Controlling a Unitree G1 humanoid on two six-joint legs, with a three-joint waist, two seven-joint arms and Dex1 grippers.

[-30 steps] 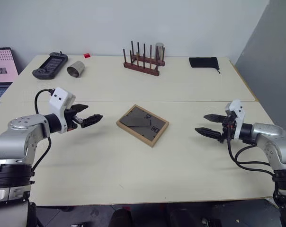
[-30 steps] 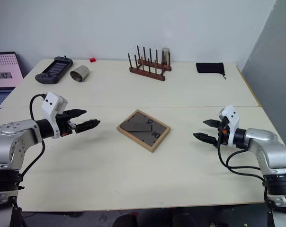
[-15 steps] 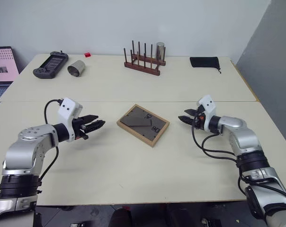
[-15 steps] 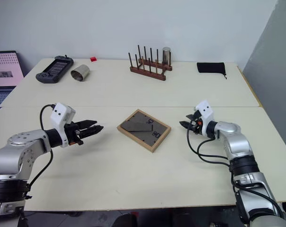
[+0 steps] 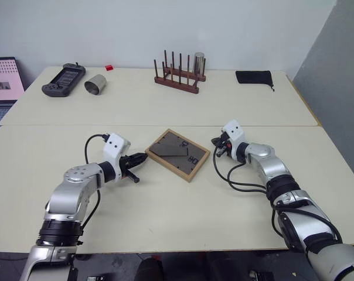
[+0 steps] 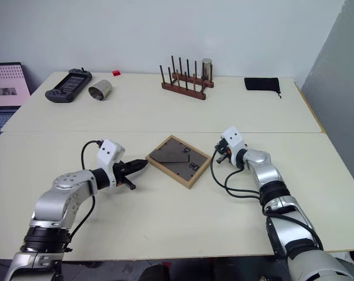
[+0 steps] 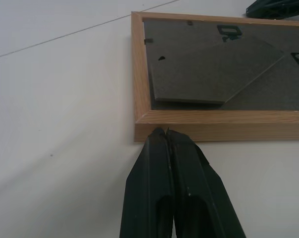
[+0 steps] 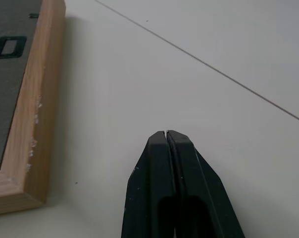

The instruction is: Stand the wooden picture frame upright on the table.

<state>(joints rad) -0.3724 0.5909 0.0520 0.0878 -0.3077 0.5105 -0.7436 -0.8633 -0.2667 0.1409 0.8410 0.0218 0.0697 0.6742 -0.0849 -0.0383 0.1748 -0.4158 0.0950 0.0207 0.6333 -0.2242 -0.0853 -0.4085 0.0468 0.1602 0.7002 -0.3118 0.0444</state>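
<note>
wooden picture frame (image 5: 177, 154): flat on the table (image 5: 165, 216), grey backing board and folded leg facing up, near the middle, set at a slant; left gripper (image 5: 140, 157) beside its left corner, right gripper (image 5: 214, 142) near its right corner, both empty; peg rack (image 5: 179, 74) well behind
left wrist view: fingers (image 7: 159, 168) pressed together, tips touching the frame's light-wood edge (image 7: 224, 130)
right wrist view: fingers (image 8: 162, 168) pressed together over bare table, frame corner (image 8: 25, 144) apart to one side

Both tools clamped: L tool (image 5: 143, 157), R tool (image 5: 214, 143), arms low.
</note>
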